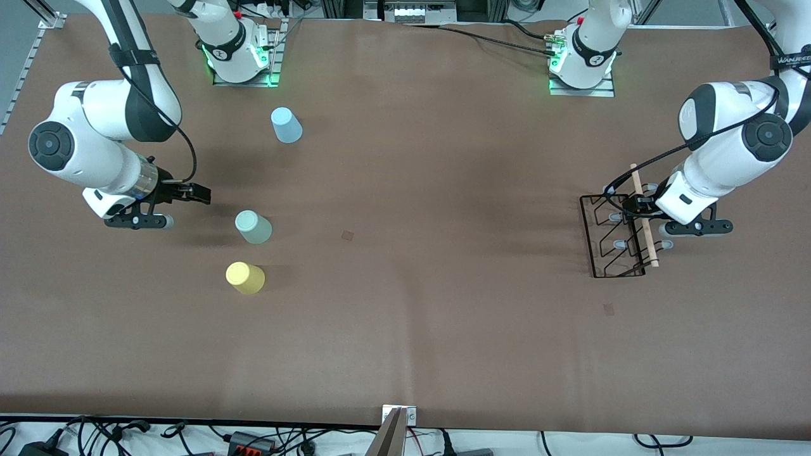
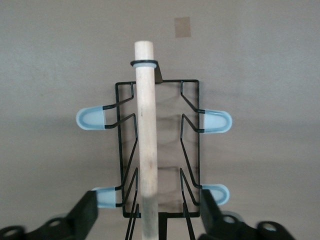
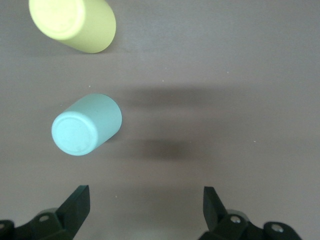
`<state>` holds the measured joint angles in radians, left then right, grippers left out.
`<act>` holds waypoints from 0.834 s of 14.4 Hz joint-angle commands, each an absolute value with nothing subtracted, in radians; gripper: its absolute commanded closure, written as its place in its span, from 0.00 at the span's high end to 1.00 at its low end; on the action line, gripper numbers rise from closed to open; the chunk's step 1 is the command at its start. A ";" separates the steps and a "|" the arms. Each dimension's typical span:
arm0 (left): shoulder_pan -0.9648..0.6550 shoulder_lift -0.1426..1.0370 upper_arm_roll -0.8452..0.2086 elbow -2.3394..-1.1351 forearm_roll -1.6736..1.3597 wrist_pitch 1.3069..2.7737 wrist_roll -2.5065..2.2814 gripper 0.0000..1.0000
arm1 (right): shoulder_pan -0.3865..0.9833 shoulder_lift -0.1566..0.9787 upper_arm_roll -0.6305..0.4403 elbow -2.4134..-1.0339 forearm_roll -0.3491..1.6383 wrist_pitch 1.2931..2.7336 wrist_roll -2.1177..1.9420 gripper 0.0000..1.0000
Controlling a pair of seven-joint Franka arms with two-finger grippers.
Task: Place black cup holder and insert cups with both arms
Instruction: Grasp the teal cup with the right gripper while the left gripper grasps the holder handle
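Black cup holder (image 1: 613, 237) stands on open table (image 1: 418, 304); left gripper (image 2: 150, 212) straddles its rod unclamped, right gripper (image 3: 145, 205) spread.

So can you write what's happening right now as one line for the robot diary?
left gripper: open astride black cup holder rod | right gripper: open, moving toward grey-green cup | cups: all off holder

Three cups (image 1: 253, 227), one black cup holder (image 1: 618, 237)
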<state>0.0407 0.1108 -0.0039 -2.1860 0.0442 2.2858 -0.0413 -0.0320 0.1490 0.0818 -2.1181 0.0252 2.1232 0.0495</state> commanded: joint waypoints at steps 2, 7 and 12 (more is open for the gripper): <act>0.051 0.074 -0.014 -2.220 0.064 2.296 -0.040 0.44 | -0.002 0.169 0.087 -2.112 0.041 2.163 0.063 1.00; 0.051 0.078 -0.014 -2.220 0.064 2.290 -0.044 0.10 | 0.020 0.254 0.109 -2.108 0.040 2.347 0.161 1.00; 0.040 0.069 -0.015 -2.169 0.064 2.205 -0.057 0.01 | 0.081 0.287 0.110 -2.080 0.040 2.413 0.322 1.00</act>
